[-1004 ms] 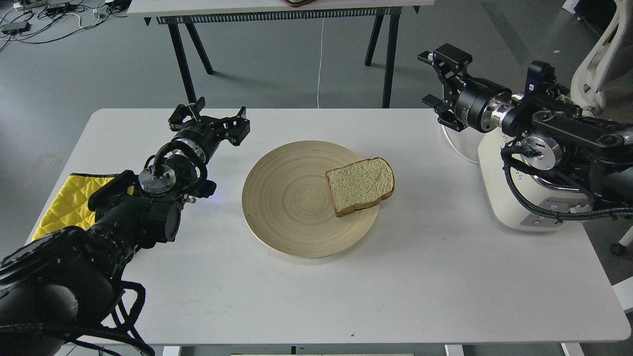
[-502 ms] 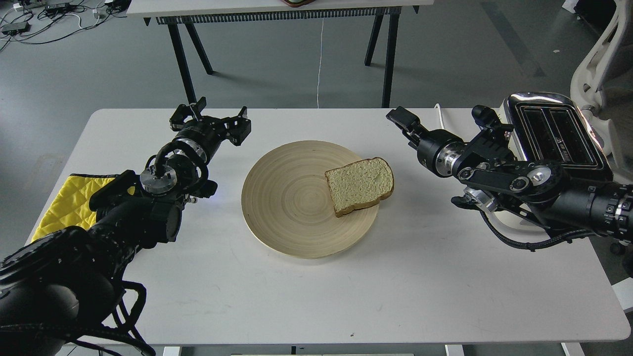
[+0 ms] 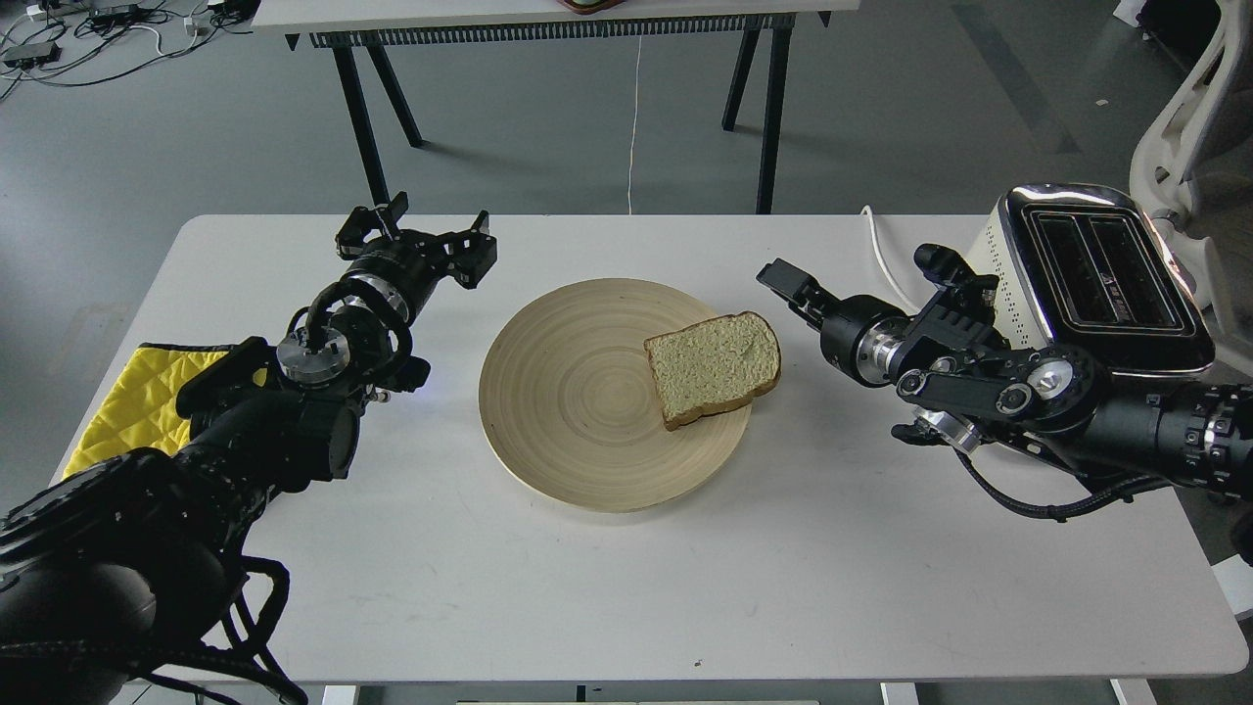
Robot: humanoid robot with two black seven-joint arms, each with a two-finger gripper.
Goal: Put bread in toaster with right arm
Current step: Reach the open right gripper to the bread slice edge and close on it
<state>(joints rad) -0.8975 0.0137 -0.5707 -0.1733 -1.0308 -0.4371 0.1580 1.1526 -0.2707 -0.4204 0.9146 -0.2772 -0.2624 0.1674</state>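
Observation:
The bread (image 3: 713, 367), a pale slice with a brown crust, lies flat on the right part of a round wooden plate (image 3: 568, 401) in the middle of the white table. The cream-white toaster (image 3: 1101, 259), with a chrome top and two empty slots, stands at the table's right edge. My right gripper (image 3: 785, 283) hangs low over the table just right of the bread and a little behind it, pointing towards it, apart from it. It is dark and its fingers cannot be told apart. My left gripper (image 3: 431, 235) is open and empty at the back left.
A yellow quilted cloth (image 3: 122, 406) lies at the table's left edge under my left arm. The toaster's white cord (image 3: 884, 259) runs off the back edge. A white chair (image 3: 1194, 98) stands behind the toaster. Another table (image 3: 548, 15) stands further back.
My right arm has swung down and left from above the toaster, uncovering it. The gripper now sits low beside the bread. The left arm, bread and plate have not moved.

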